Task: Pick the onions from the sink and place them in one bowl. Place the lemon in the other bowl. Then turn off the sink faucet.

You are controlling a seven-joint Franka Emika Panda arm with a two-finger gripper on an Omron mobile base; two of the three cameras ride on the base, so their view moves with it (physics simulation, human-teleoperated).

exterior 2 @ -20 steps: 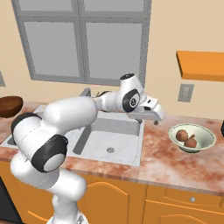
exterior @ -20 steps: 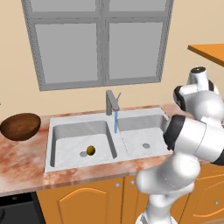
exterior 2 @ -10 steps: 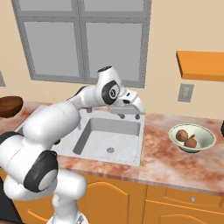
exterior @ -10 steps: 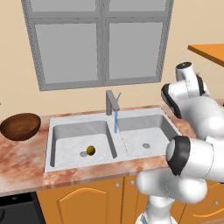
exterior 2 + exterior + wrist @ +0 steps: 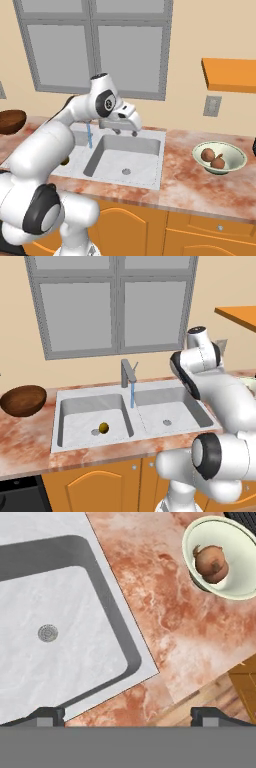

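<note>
1. Hovering above the right basin of the sink, the gripper with jaws spread wide and nothing between them; fingertips well apart at the bottom of the hand view.
2. Done, judging by how things lie: both onions resting together in the pale green-white bowl on the marbled counter, right of the sink.
3. Left to do: the lemon lying on the floor of the left basin, just beside the drain; not yet in the dark brown wooden bowl, which sits on the counter left of the sink and looks empty as far as can be told.
4. Also left: the sink faucet running, a blue stream falling from the spout toward the divider between the basins; lever handle tilted up.
5. Roughly the first of three stages finished; lemon next, probably, then the faucet.
6. No brands, labels or readable writing anywhere; plain blank wall outlet under the orange shelf.
</note>
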